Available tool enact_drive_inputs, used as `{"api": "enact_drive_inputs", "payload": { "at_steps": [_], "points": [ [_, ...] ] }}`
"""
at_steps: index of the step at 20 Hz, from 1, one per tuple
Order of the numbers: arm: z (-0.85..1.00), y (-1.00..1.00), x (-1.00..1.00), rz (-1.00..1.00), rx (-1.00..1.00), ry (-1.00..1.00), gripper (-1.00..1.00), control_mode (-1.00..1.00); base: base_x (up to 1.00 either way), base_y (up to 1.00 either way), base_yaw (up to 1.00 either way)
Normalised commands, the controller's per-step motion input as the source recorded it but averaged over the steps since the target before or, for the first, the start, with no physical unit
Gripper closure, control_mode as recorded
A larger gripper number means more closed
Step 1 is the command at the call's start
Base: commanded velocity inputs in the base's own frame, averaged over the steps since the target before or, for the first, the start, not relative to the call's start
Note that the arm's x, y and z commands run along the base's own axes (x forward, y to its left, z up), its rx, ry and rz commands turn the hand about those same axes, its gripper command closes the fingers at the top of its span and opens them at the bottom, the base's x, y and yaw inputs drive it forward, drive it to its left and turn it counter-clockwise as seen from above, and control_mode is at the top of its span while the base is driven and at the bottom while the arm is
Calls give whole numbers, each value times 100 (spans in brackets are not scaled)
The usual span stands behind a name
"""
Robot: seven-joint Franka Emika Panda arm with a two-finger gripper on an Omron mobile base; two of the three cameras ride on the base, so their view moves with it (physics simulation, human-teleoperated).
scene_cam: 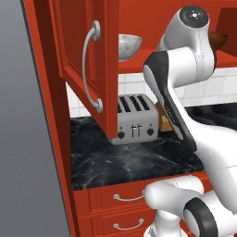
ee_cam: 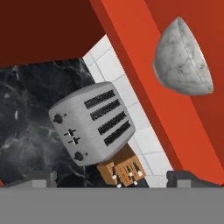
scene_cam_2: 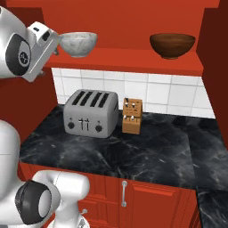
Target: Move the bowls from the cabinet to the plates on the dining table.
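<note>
Grey speckled bowl [scene_cam_2: 78,43] sits upright on the red cabinet shelf [scene_cam_2: 133,62], left end; brown bowl [scene_cam_2: 172,44] on the same shelf, well apart to the right. Gripper [ee_cam: 111,177] jaws spread wide, holding nothing, touching nothing; hand raised near the grey bowl's left side. Toaster [scene_cam_2: 89,113] and knife block [scene_cam_2: 132,116] stand on the black counter [scene_cam_2: 133,151] below.

The arm [scene_cam: 185,69] was glossy white with rounded, tubular links, dark grey bands and round caps at its joints. The end effector [ee_cam: 113,177] carried two small dark grey, blocky finger tips [ee_cam: 188,177].
</note>
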Motion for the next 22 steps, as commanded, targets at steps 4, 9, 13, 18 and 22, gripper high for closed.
{"api": "enact_drive_inputs", "payload": {
  "at_steps": [4,9,13,18,22],
  "points": [
    [17,0,54,-1,-12,-4,-100,-100,0,0,0],
    [26,0,47,0,-6,-2,-100,-100,0,0,0],
    [5,0,49,0,0,0,-100,-100,0,0,0],
    [1,1,51,0,0,0,-100,-100,0,0,0],
    [0,8,57,0,0,0,-100,-100,0,0,0]
  ]
}}
